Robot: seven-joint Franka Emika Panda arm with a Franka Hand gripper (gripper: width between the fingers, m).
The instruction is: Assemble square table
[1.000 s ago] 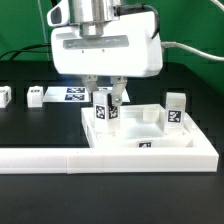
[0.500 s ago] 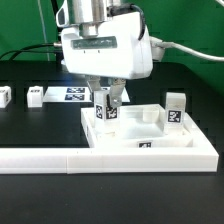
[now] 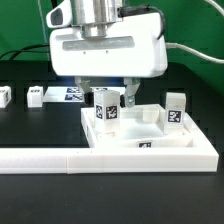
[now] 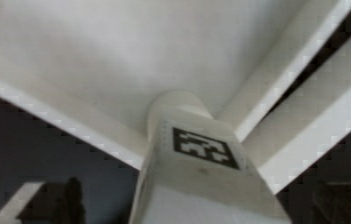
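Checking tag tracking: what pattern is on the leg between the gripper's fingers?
A black-and-white square tag on the white leg, sharpest in the wrist view.

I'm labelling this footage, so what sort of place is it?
Probably a robotics lab bench: a robot end effector over a black table, white parts bearing square tags like this leg, and a flat marker board.

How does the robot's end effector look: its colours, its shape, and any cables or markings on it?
The end effector has a wide white boxy housing with rounded corners. Above it sits a grey metallic cylindrical flange. Two short silvery-grey fingers stick out below. A white cable leaves toward the exterior view's right. No markings show on it.
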